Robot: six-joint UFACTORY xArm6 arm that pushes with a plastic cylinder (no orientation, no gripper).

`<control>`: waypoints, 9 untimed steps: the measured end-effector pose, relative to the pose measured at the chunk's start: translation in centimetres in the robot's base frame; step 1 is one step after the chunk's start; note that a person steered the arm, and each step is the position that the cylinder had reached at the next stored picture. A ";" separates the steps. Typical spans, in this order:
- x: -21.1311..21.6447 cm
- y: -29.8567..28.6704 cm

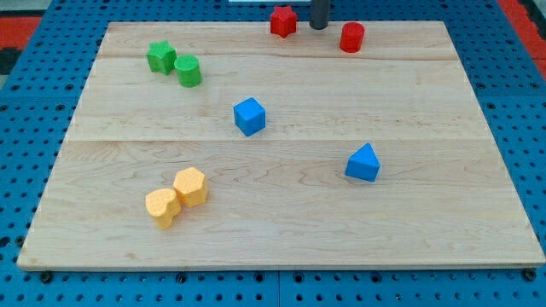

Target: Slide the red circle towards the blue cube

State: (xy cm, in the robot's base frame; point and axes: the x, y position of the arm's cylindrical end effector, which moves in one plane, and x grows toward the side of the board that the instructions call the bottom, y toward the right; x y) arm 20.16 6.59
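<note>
- Camera view, 1 frame inspected: pale wooden board (281, 213) of jointed planks, grain visible, lying on a blue perforated surface (26, 111).
- Rod: dark, straight, entering at the frame's top centre. My tip (318, 27) sits at the board's top edge. No claw is fitted, so there is nothing to be apart or together.
- Red circle (351, 37): smooth cylinder, upper right of centre, just right of my tip, apart from it.
- Red block (283, 20): faceted, just left of my tip.
- Blue cube (249, 116): centre of frame, well apart from the red circle, bare wood between them.
- Blue block (363, 163): wedge-like, right of centre.
- Green block (160, 57) and green cylinder (188, 71): upper left, touching.
- 2 yellow blocks (190, 186) (161, 206): one a hexagon, one a heart, lower left, touching.
- Writing: none legible.
</note>
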 end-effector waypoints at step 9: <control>13.2 -0.4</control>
State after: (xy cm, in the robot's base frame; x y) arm 33.38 6.16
